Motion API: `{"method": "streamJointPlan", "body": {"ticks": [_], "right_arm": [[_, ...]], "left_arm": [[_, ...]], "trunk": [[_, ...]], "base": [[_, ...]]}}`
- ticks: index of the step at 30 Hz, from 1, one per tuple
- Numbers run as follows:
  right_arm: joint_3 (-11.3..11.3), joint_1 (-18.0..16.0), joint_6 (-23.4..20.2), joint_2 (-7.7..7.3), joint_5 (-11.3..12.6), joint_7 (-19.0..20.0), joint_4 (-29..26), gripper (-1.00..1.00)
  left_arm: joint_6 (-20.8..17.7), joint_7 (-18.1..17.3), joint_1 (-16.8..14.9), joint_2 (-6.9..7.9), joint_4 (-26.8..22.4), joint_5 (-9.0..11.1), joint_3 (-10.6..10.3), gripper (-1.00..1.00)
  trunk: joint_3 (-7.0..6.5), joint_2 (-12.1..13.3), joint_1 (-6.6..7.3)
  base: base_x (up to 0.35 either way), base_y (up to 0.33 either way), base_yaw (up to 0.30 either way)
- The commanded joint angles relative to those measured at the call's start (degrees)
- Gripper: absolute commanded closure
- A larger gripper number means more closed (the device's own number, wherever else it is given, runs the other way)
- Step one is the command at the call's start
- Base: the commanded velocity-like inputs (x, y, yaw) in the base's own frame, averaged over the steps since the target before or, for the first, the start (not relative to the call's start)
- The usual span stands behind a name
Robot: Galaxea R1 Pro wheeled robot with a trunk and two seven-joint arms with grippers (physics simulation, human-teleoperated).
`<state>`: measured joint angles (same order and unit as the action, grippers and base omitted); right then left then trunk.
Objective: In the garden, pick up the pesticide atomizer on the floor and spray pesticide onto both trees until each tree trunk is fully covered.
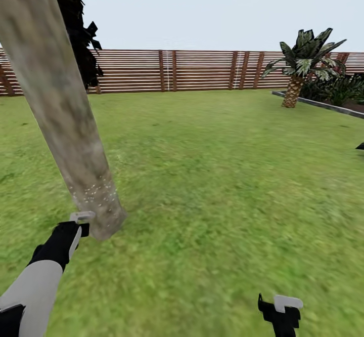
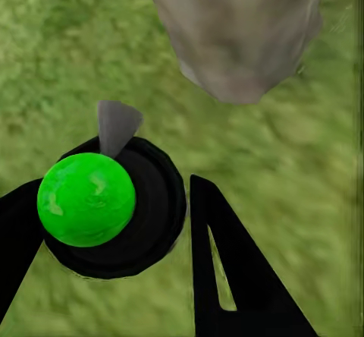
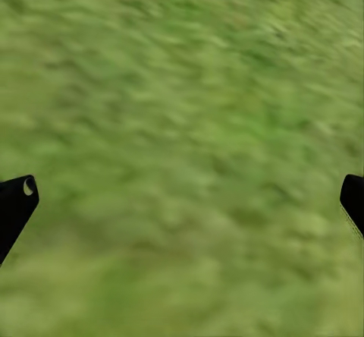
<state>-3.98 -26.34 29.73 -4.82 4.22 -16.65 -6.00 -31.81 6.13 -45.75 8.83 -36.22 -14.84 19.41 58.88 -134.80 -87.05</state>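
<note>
Left wrist view: left gripper fingers clamp the atomizer, green cap toward the camera, grey nozzle pointing at the tree trunk base. Head view: trunk long axis leans left, white specks low down. Right gripper fingers spread wide over grass, holding nothing.

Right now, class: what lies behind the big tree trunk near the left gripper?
Behind the tree trunk stand a dark cypress and the wooden fence. The trunk hides the cypress's lower part and some fence.
</note>
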Motion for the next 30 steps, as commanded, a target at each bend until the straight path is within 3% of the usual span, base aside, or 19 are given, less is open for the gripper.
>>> {"method": "streamJointPlan", "body": {"ticks": [1,7,11,14,16,21,22,23,25,26,27,29,30], "right_arm": [[-0.45,-0.03,0.15,-0.01,0.44,-0.14,0.03,-1.0],[-0.51,-0.03,0.15,-0.01,0.44,-0.14,0.03,-1.0],[-0.51,-0.03,0.15,0.07,0.44,-0.14,0.03,-1.0],[-0.51,-0.03,0.15,0.07,0.44,-0.14,0.03,-1.0],[-0.51,-0.03,0.15,0.08,0.44,-0.14,0.03,-1.0],[-0.49,-0.03,0.15,0.07,0.44,-0.14,0.03,-1.0],[-0.47,-0.03,0.15,0.07,0.44,-0.14,0.03,-1.0],[-0.5,-0.03,0.15,0.08,0.44,-0.12,0.03,-1.0],[-0.51,-0.03,0.15,0.08,0.44,-0.06,0.03,-1.0],[-0.51,-0.03,0.15,0.08,0.44,0.01,0.03,-1.0],[-0.82,-0.03,0.15,0.08,0.44,0.03,-0.13,-1.0],[-2.26,-0.03,0.07,0.08,0.31,0.09,-0.56,-1.0],[-4.12,-0.03,0.02,0.06,-0.38,0.23,-1.35,-1.0]], "left_arm": [[-0.27,0.02,-0.02,-0.03,-0.06,-0.22,0.09,1.0],[1.09,-0.07,0.65,-1.17,3.98,-0.25,0.04,1.0],[1.26,-0.07,2.16,-0.21,4.08,-0.4,1.32,1.0],[1.31,-0.07,2.94,2.03,4.13,-0.32,2.17,1.0],[1.31,-0.07,3.07,2.36,4.2,-0.29,2.2,1.0],[1.82,-0.38,3.14,0.39,4.26,0.02,2.26,1.0],[3.3,-0.68,3.38,-0.16,4.29,0.01,2.24,1.0],[10.22,-1.09,6.31,-0.74,4.32,-0.1,1.96,1.0],[12.04,-1.64,7.23,-0.8,4.32,-0.17,1.72,1.0],[12.83,-4.58,8.37,-0.79,4.29,-0.41,1.17,1.0],[14.37,-12.65,9.55,-0.17,4.24,-0.82,-2.75,1.0],[17.05,-18.12,9.9,0.75,4.29,-1.39,-5.97,1.0],[18.89,-21.14,9.98,1.33,4.35,-2.7,-7.8,1.0]], "trunk": [[0.05,-0.02,-0.01],[0.05,-0.02,-0.01],[0.05,-0.02,-0.01],[0.05,-0.02,-0.01],[0.05,-0.02,-0.01],[0.05,-0.02,-0.01],[0.05,-0.02,-0.01],[0.05,-0.02,-0.01],[0.05,-0.02,-0.01],[0.05,-0.02,-0.01],[0.05,-0.02,-0.01],[0.05,-0.02,-0.01],[0.05,-0.02,-0.01]], "base": [[0.244,-0.173,0.034],[0.194,-0.157,0.005],[0.01,-0.013,0.0],[0.0,-0.001,0.0],[0.0,0.0,0.0],[0.0,0.0,0.0],[0.0,0.0,0.0],[-0.265,0.063,0.0],[-0.306,0.076,0.0],[-0.328,0.083,0.0],[-0.333,0.042,0.0],[-0.334,0.018,0.0],[-0.335,0.007,0.0]]}}
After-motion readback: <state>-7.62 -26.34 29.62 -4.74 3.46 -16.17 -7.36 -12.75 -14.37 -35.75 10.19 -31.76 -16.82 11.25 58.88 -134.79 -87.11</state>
